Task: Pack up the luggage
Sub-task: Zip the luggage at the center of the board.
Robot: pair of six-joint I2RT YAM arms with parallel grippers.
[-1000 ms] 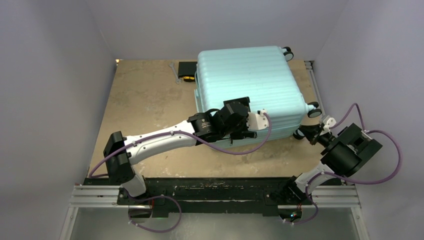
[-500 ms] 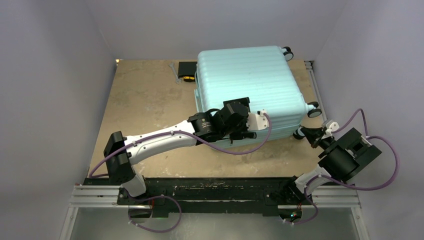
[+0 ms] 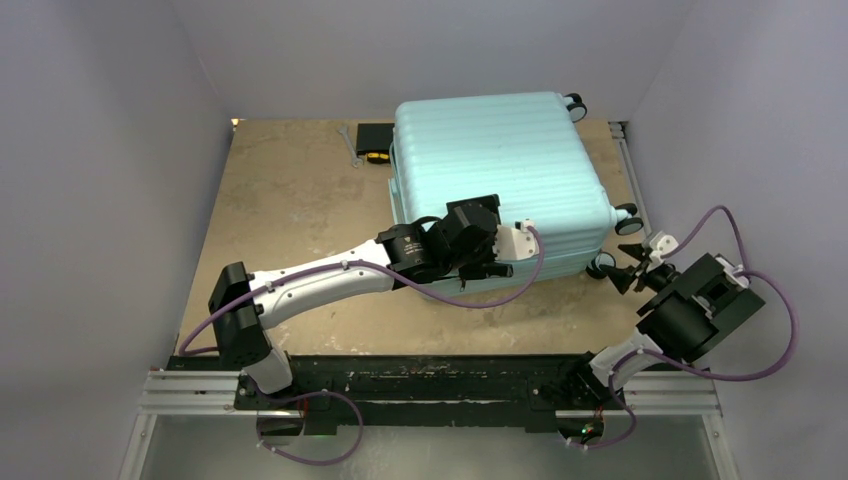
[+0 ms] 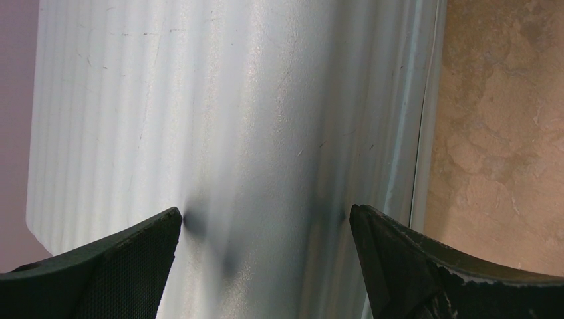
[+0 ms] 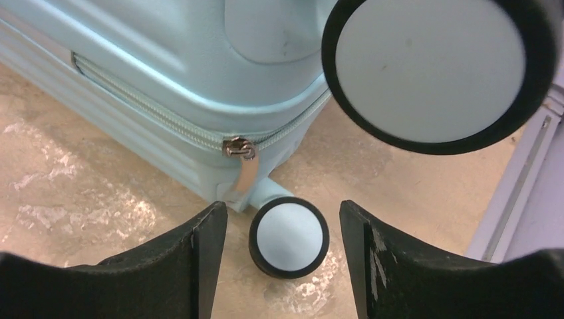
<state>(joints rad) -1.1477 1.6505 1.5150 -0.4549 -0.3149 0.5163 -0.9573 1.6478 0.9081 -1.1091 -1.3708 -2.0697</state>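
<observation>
The luggage [image 3: 495, 165] is a pale mint ribbed hard-shell suitcase. It lies flat and closed at the back right of the table. My left gripper [image 4: 265, 216] is open, its fingertips against the suitcase's near side wall [image 4: 233, 119], with nothing held. My right gripper [image 5: 282, 206] is open at the near right corner of the suitcase [image 5: 166, 60]. A small black-rimmed wheel [image 5: 288, 237] sits between its fingers without touching them. The silver zipper pull [image 5: 245, 163] hangs just beyond the left finger. A second wheel [image 5: 432, 66] looms at the upper right of the right wrist view.
A black box with yellow parts [image 3: 374, 141] and a small wrench [image 3: 350, 143] lie behind the suitcase's left side. An aluminium rail [image 3: 628, 170] runs along the table's right edge, close to the wheels. Grey walls enclose three sides.
My right gripper has gone from shut to open at the suitcase's near right wheel, and its arm shifted slightly. The left arm and the suitcase have not moved.
</observation>
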